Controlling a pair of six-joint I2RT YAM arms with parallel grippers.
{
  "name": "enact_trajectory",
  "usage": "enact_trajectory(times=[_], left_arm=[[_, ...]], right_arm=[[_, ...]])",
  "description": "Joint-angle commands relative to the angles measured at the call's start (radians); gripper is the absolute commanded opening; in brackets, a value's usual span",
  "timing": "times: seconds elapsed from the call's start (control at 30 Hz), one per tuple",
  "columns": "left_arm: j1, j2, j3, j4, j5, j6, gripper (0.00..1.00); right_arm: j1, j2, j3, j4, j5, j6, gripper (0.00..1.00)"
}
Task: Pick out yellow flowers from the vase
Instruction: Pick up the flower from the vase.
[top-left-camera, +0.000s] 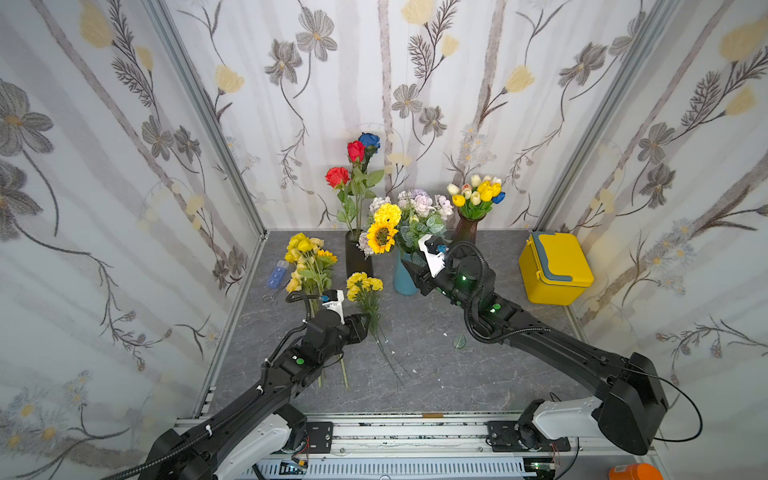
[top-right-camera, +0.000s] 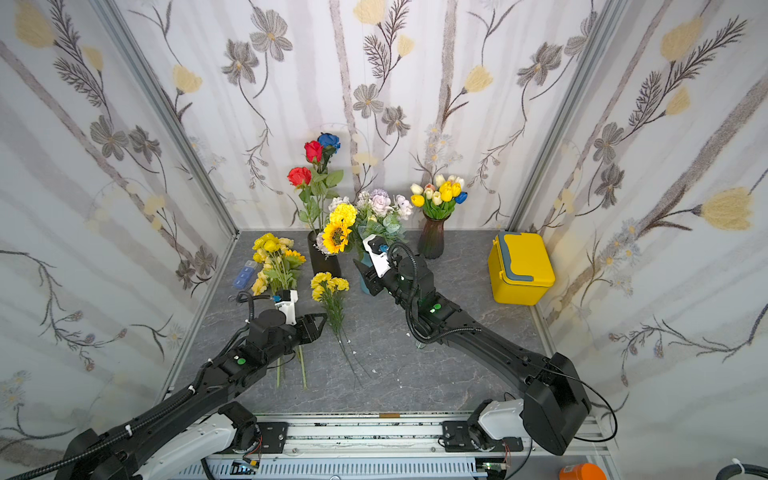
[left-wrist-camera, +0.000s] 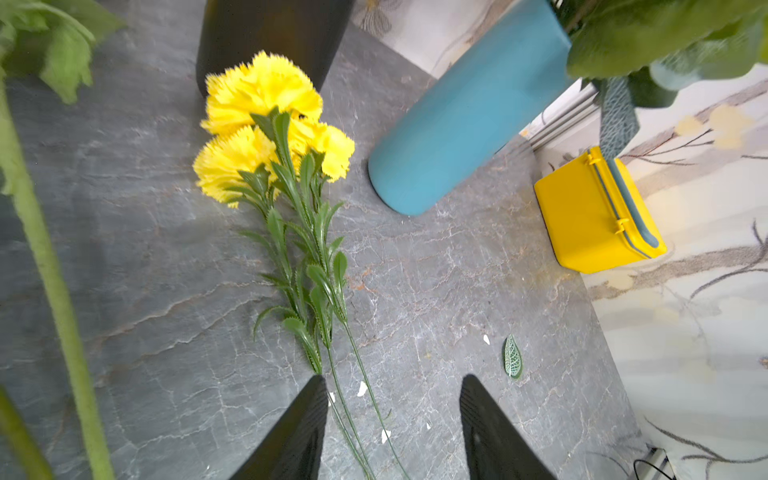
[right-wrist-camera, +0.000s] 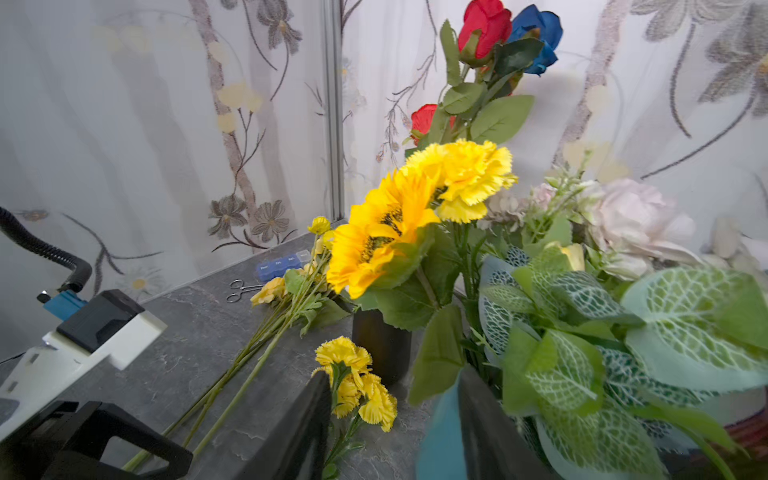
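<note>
A bunch of yellow flowers (top-left-camera: 364, 284), ruffled carnations, lies flat on the grey table, its thin stems running between the fingers of my left gripper (left-wrist-camera: 395, 415), which is open and holds nothing. More yellow flowers (top-left-camera: 305, 257) lie piled to the left. A sunflower (top-left-camera: 381, 237) and a yellow carnation (top-left-camera: 387, 214) still stand upright between the black vase (top-left-camera: 357, 259) and the blue vase (top-left-camera: 405, 282). My right gripper (right-wrist-camera: 392, 415) is at the blue vase's rim, jaws apart, the vase wall (right-wrist-camera: 440, 436) beyond the fingers. Yellow tulips (top-left-camera: 486, 193) stand in a brown vase (top-left-camera: 467, 228).
A yellow lidded box (top-left-camera: 555, 268) sits at the right wall. A blue pill box (top-left-camera: 276, 274) and scissors (top-left-camera: 270, 297) lie at the left wall. A loose leaf (top-left-camera: 459, 341) lies mid-table. Red and blue roses (top-left-camera: 356, 150) rise from the black vase.
</note>
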Motion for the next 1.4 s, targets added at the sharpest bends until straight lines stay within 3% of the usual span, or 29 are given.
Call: enact_trajectory(times=[0.0,0.53,1.2,1.37], left_arm=[[0.010,-0.062,-0.031,0.006,-0.066,0.029,0.57],[0.028,-0.258,-0.108,-0.030,-0.093,0.024,0.66],[0.029,-0.262,-0.125,-0.021,-0.087,0.012,0.68],[0.029,-0.265,-0.128,-0.027,-0.090,0.013,0.68]], right_arm=[[0.014,0.051,0.048,-0.069,-0.062,-0.047,0.44],[0.002,0.316,0.286,-0.135,0.163,-0.097,0.20],[-0.018,0.357,0.331,-0.058,0.194,-0.156,0.22],[-0.018,0.380,0.348,-0.049,0.194,-0.162,0.27]])
